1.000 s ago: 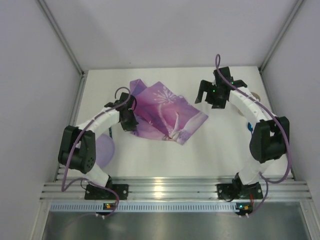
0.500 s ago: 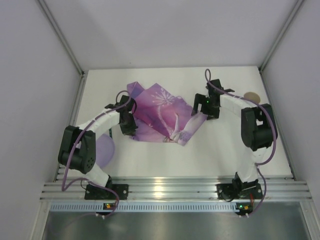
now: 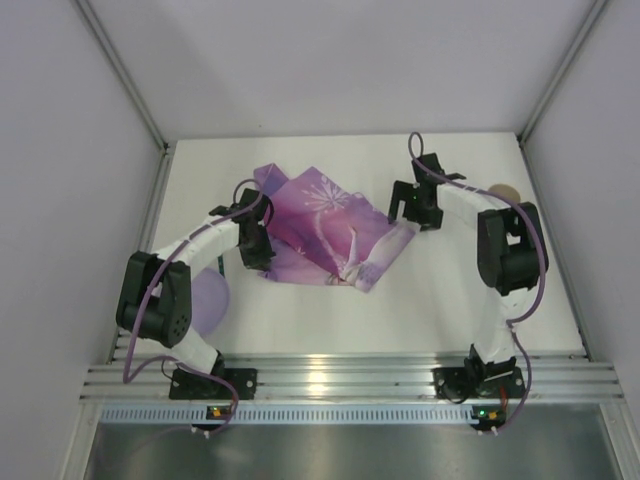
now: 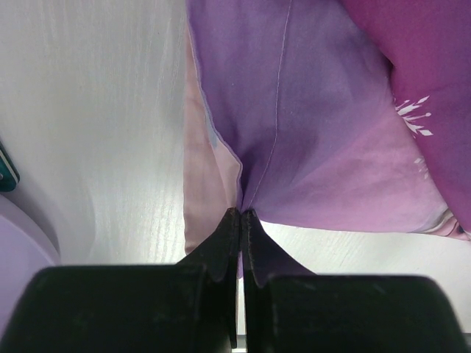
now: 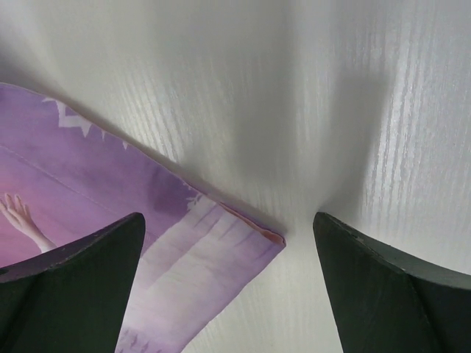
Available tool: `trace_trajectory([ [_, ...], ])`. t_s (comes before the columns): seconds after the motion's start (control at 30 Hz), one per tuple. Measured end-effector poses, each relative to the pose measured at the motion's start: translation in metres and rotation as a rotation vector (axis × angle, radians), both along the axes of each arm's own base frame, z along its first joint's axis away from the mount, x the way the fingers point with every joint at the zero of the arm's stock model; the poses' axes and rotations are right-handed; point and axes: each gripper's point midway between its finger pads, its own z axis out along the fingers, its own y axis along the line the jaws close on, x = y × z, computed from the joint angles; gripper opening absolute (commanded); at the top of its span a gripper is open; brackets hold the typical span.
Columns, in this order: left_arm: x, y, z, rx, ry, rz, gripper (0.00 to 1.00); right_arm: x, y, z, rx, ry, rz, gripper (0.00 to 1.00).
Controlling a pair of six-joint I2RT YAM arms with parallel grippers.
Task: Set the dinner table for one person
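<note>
left arm (image 3: pixel 195 243): jaws pinched closed | right arm (image 3: pixel 510 250): jaws spread wide

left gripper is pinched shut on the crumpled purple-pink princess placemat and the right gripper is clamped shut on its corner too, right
No. The right gripper is open: the right wrist view shows its fingers wide apart, one on each side of the corner of the purple-pink cartoon-princess placemat, not closed on it. The left gripper is pinched shut on the placemat.

High fixed view down onto the dinner table (image 3: pixel 430 300); wrist views close, downward; placemat (image 3: pixel 330 225) common to all
</note>
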Motion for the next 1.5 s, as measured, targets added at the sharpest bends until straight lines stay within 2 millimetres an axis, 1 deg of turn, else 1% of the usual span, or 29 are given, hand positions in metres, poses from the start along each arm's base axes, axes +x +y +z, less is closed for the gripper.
trace_trajectory([
  [0.13, -0.001, 0.000, 0.000, 0.001, 0.003, 0.000, 0.00, 0.003, 0.013, 0.001, 0.026, -0.019, 0.023, 0.95],
  [0.2, -0.001, 0.000, 0.000, 0.001, 0.003, 0.000, 0.00, 0.002, 0.025, 0.002, 0.044, -0.026, 0.046, 0.93],
  [0.27, -0.001, 0.000, 0.000, 0.001, 0.003, 0.000, 0.00, -0.003, 0.043, 0.003, 0.069, -0.029, 0.083, 0.91],
  [0.37, -0.001, 0.000, 0.000, 0.001, 0.003, 0.001, 0.00, -0.014, 0.072, 0.004, 0.107, -0.026, 0.151, 0.69],
  [0.4, -0.001, 0.000, 0.000, 0.001, 0.003, 0.001, 0.00, -0.019, 0.083, 0.003, 0.122, -0.022, 0.174, 0.56],
  [0.43, -0.001, 0.000, 0.000, 0.001, 0.003, 0.001, 0.00, -0.025, 0.090, 0.001, 0.130, -0.010, 0.195, 0.49],
  [0.47, -0.001, 0.000, 0.000, 0.000, 0.003, 0.003, 0.00, -0.030, 0.096, -0.001, 0.139, 0.002, 0.207, 0.44],
  [0.5, -0.001, 0.000, 0.000, 0.000, 0.003, 0.004, 0.00, -0.033, 0.100, -0.002, 0.148, 0.011, 0.218, 0.33],
  [0.57, -0.001, 0.000, 0.000, -0.002, 0.004, 0.008, 0.00, -0.039, 0.106, -0.006, 0.158, 0.030, 0.238, 0.16],
  [0.6, -0.001, 0.000, 0.000, -0.002, 0.003, 0.011, 0.00, -0.039, 0.105, -0.006, 0.155, 0.032, 0.239, 0.00],
  [0.67, -0.001, 0.000, 0.000, -0.004, 0.004, 0.016, 0.00, -0.040, 0.103, -0.009, 0.154, 0.045, 0.236, 0.00],
  [0.8, -0.002, 0.000, -0.001, -0.004, 0.009, 0.029, 0.00, -0.039, 0.093, -0.010, 0.143, 0.056, 0.212, 0.00],
  [0.83, -0.002, 0.001, -0.002, 0.000, 0.010, 0.034, 0.00, -0.038, 0.086, -0.010, 0.134, 0.060, 0.193, 0.00],
  [0.9, -0.001, 0.003, -0.002, 0.010, 0.008, 0.047, 0.00, -0.041, 0.064, -0.010, 0.108, 0.072, 0.136, 0.00],
  [0.97, -0.001, 0.005, -0.002, 0.023, 0.004, 0.062, 0.00, -0.050, 0.027, -0.009, 0.079, 0.096, 0.041, 0.00],
  [1.03, 0.000, 0.008, -0.002, 0.037, 0.001, 0.074, 0.00, -0.063, -0.022, -0.008, 0.031, 0.126, -0.084, 0.00],
  [1.07, 0.000, 0.009, -0.002, 0.042, 0.000, 0.083, 0.00, -0.073, -0.050, -0.006, 0.005, 0.140, -0.160, 0.00],
  [1.13, 0.000, 0.009, 0.000, 0.040, -0.005, 0.098, 0.00, -0.092, -0.088, 0.000, -0.028, 0.160, -0.272, 0.00],
  [1.17, 0.001, 0.006, 0.001, 0.025, -0.009, 0.103, 0.00, -0.104, -0.100, 0.004, -0.029, 0.170, -0.313, 0.00],
  [1.23, 0.000, 0.002, 0.005, 0.015, -0.020, 0.108, 0.00, -0.122, -0.103, 0.013, -0.034, 0.175, -0.333, 0.00],
  [1.33, -0.003, 0.008, 0.012, 0.033, -0.025, 0.165, 0.00, -0.145, -0.096, 0.020, -0.028, 0.185, -0.345, 0.00],
  [1.4, -0.008, 0.015, 0.020, 0.050, -0.032, 0.222, 0.00, -0.157, -0.086, 0.020, -0.018, 0.210, -0.350, 0.00],
  [1.47, -0.014, 0.022, 0.034, 0.057, -0.059, 0.286, 0.00, -0.168, -0.075, 0.018, -0.021, 0.241, -0.340, 0.00],
  [1.5, -0.016, 0.024, 0.042, 0.052, -0.075, 0.312, 0.00, -0.175, -0.066, 0.017, -0.030, 0.259, -0.318, 0.00],
])
